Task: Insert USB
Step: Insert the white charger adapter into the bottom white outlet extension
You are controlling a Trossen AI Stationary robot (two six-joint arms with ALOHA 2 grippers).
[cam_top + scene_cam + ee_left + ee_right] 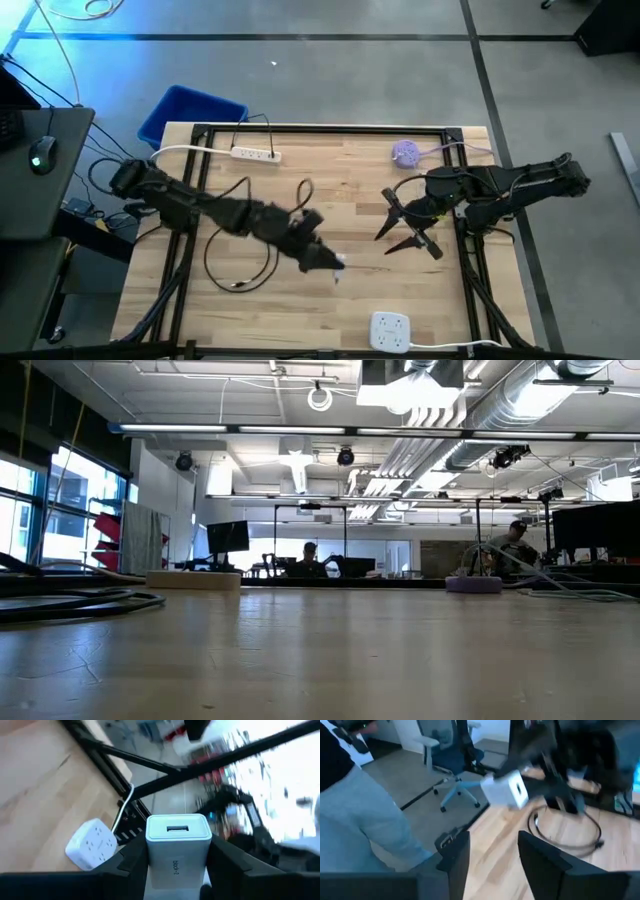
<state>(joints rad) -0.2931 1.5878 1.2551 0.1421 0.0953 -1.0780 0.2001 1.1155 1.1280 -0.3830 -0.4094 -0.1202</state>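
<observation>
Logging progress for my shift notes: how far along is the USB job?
Done: the left gripper holds the white charger above the table. In hand: nothing else; the right gripper is open and empty. Left: the black cable lies on the table, and the charger's port is empty.

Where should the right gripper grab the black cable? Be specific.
Just behind the plug end of the black cable, right gripper coming straight down astride it: it lies flat in a loose loop on the table, so likely only the top is free.

Two dark jointed arms, each end effector (pixel 410 228) with two tapered black fingers
</observation>
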